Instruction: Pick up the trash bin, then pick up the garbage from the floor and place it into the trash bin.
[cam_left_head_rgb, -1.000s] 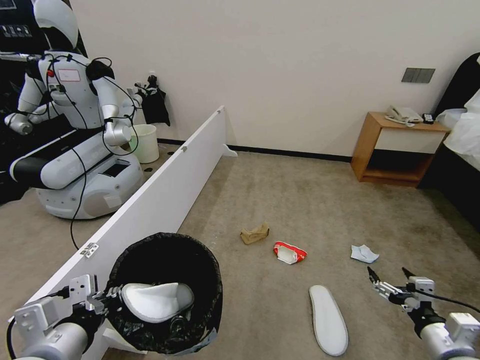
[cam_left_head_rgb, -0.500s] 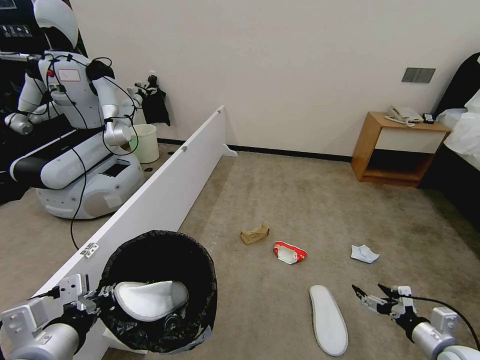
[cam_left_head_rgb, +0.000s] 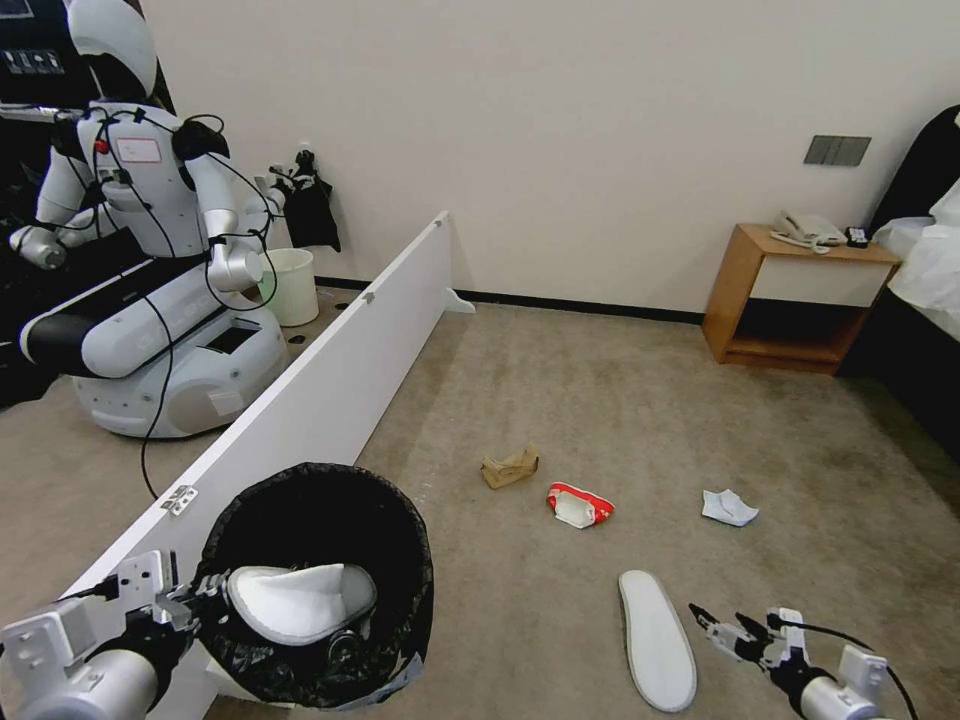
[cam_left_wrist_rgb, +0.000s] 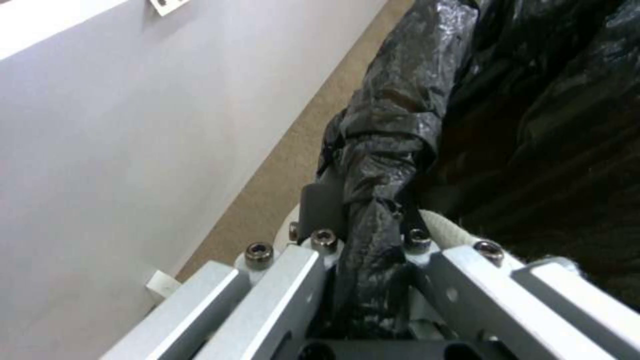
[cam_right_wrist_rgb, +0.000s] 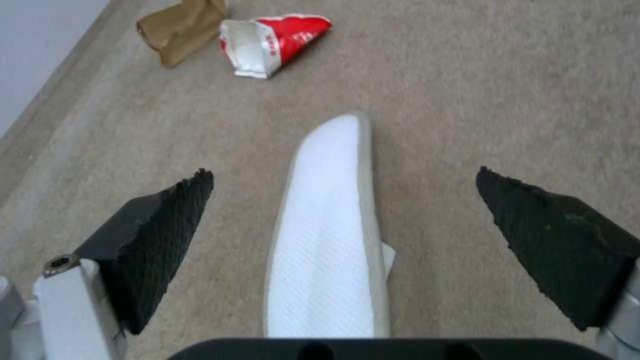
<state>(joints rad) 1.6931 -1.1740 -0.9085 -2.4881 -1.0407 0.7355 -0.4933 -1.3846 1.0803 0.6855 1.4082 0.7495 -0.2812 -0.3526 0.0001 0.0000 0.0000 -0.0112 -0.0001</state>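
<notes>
your right gripper (cam_left_head_rgb: 728, 627) has dropped lower over the last second and now sits just beside the white slipper (cam_left_head_rgb: 656, 640) on the carpet (cam_left_head_rgb: 600, 400), jaws spread wide and empty, the slipper lying between them in the wrist view. judge this an approach to grasp. your left gripper (cam_left_head_rgb: 190, 606) stays clamped on the trash bin (cam_left_head_rgb: 395, 560) rim, bag pinched between the fingers (cam_left_wrist_rgb: 313, 210); the bin already holds the other slipper (cam_left_head_rgb: 295, 600). a brown paper scrap (cam_left_head_rgb: 509, 466), red-white packet (cam_left_head_rgb: 578, 505) and pale blue mask (cam_left_head_rgb: 728, 507) lie farther off.

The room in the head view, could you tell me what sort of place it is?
Probably a hotel-style bedroom: beige carpet, a wooden bedside table bearing a telephone, and a bed's edge beside it.
</notes>
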